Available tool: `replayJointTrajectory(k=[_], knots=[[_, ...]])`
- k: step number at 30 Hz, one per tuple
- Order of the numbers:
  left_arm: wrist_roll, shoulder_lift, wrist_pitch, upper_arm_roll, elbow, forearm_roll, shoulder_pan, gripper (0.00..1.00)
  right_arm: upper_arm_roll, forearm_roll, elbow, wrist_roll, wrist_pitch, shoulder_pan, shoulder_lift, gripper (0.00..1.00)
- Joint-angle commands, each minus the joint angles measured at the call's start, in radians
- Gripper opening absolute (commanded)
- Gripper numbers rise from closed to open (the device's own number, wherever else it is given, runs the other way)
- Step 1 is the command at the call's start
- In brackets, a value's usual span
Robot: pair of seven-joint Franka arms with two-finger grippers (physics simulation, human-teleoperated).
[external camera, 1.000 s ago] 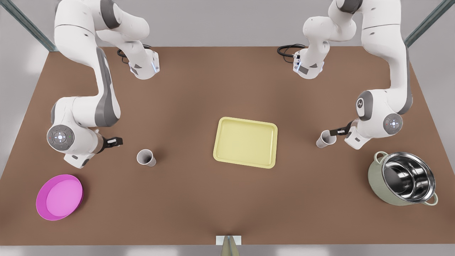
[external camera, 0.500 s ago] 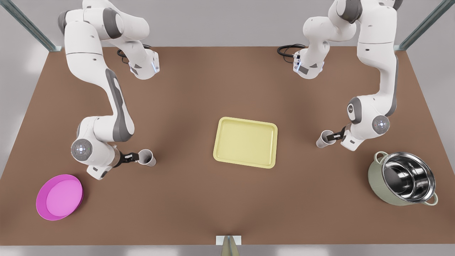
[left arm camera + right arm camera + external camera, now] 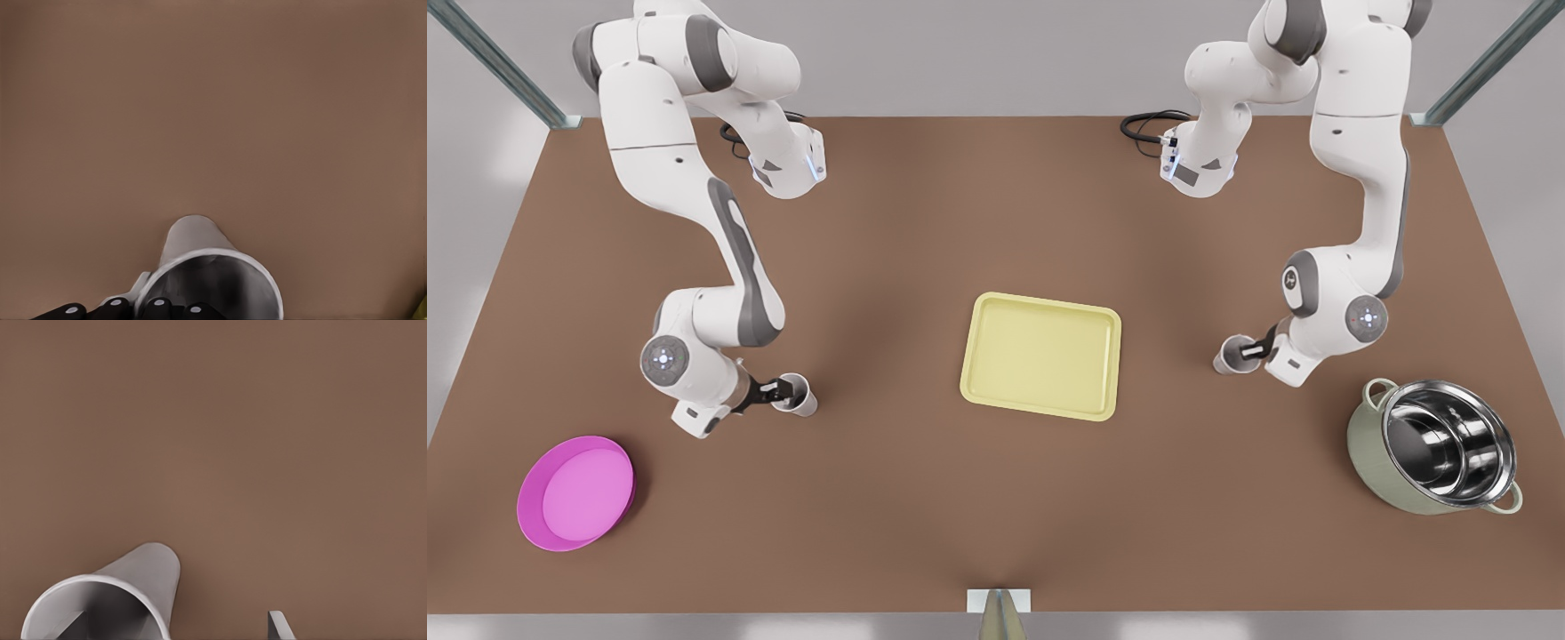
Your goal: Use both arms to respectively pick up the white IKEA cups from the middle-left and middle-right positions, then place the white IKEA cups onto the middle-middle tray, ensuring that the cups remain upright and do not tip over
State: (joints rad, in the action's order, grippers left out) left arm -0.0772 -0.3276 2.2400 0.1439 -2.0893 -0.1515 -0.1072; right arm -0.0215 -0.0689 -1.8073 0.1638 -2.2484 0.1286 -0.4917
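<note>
Cups stood upright either side of the tray point(image 3: 1040, 356). I saw my left gripper point(image 3: 784, 390) closed on one cup's point(image 3: 796, 395) rim. My right gripper point(image 3: 1254, 348) straddled the other cup point(image 3: 1232, 355), unclosed.

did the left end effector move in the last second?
Yes. In the front view the left end effector has travelled toward the tray and is now at the rim of the cup on that side.

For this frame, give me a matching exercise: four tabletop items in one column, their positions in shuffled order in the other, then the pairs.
Items:
1. pale yellow rectangular tray
2. round magenta plate
3. steel-lined green pot
4. white tapered cup

Positions:
A. at a gripper's fingertips
B. the front view's lower right
C. table centre
D. the front view's lower left

Pairs: 1-C, 2-D, 3-B, 4-A
</note>
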Motion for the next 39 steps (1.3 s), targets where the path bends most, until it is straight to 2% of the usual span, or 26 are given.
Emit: replayJointTrajectory(k=[1,3,7,9,11,12,14,17,18,21,24,26,27,30,33,34,39], knots=[[0.004,-0.03,-0.137,-0.006,0.096,-0.007,0.003,0.21,0.0,-0.002,-0.004,0.01,-0.053,0.0,-0.008,1.0],[-0.033,-0.03,-0.212,-0.009,0.193,-0.01,-0.011,0.21,0.0,-0.002,-0.033,0.016,-0.094,-0.001,-0.013,1.0],[-0.337,-0.171,-0.204,-0.302,0.43,-0.007,-0.017,0.21,0.0,-0.002,-0.083,0.02,-0.16,-0.007,-0.019,1.0],[-0.338,-0.2,-0.155,-0.374,0.439,-0.007,-0.016,0.21,0.0,-0.002,-0.092,0.02,-0.172,-0.009,-0.019,1.0],[-0.335,-0.229,-0.092,-0.394,0.437,-0.007,-0.023,0.21,0.0,-0.002,-0.096,0.02,-0.183,-0.004,-0.024,1.0],[-0.334,-0.24,-0.054,-0.414,0.437,-0.007,-0.022,0.21,0.0,-0.002,-0.096,0.02,-0.185,-0.001,-0.024,0.91],[-0.335,-0.255,-0.033,-0.428,0.436,-0.007,-0.022,0.21,0.0,-0.002,-0.096,0.02,-0.186,0.0,-0.024,0.68],[-0.334,-0.284,-0.026,-0.458,0.428,-0.005,-0.017,0.21,0.0,-0.002,-0.093,0.019,-0.185,0.022,-0.024,0.51],[-0.335,-0.284,-0.011,-0.467,0.411,-0.003,-0.02,0.22,0.0,-0.002,-0.092,0.017,-0.185,0.026,-0.024,0.43],[-0.339,-0.283,0.02,-0.481,0.376,-0.003,-0.02,0.22,0.0,-0.002,-0.09,0.016,-0.185,0.037,-0.024,0.28],[-0.337,-0.291,0.035,-0.481,0.368,-0.003,-0.017,0.24,0.003,0.0,-0.075,0.017,-0.166,0.054,-0.005,0.23],[-0.335,-0.304,0.035,-0.481,0.368,-0.003,-0.017,0.25,0.046,0.001,-0.057,0.022,-0.116,0.069,0.033,0.23],[-0.335,-0.304,0.035,-0.481,0.368,-0.002,-0.017,0.29,0.078,0.003,-0.047,0.042,-0.106,0.069,0.042,0.23],[-0.335,-0.304,0.035,-0.481,0.368,-0.002,-0.02,0.56,0.208,0.009,-0.006,0.062,-0.097,0.069,0.055,0.23],[-0.335,-0.301,0.035,-0.481,0.368,-0.002,-0.02,0.88,0.219,0.005,0.036,0.046,-0.097,0.158,0.051,0.23],[-0.337,-0.301,0.033,-0.481,0.368,-0.002,-0.02,0.93,0.224,0.0,0.045,0.045,-0.097,0.181,0.042,0.23],[-0.337,-0.301,0.033,-0.481,0.37,-0.002,-0.02,1.0,0.225,-0.028,0.209,0.04,-0.099,0.295,-0.1,0.23]])
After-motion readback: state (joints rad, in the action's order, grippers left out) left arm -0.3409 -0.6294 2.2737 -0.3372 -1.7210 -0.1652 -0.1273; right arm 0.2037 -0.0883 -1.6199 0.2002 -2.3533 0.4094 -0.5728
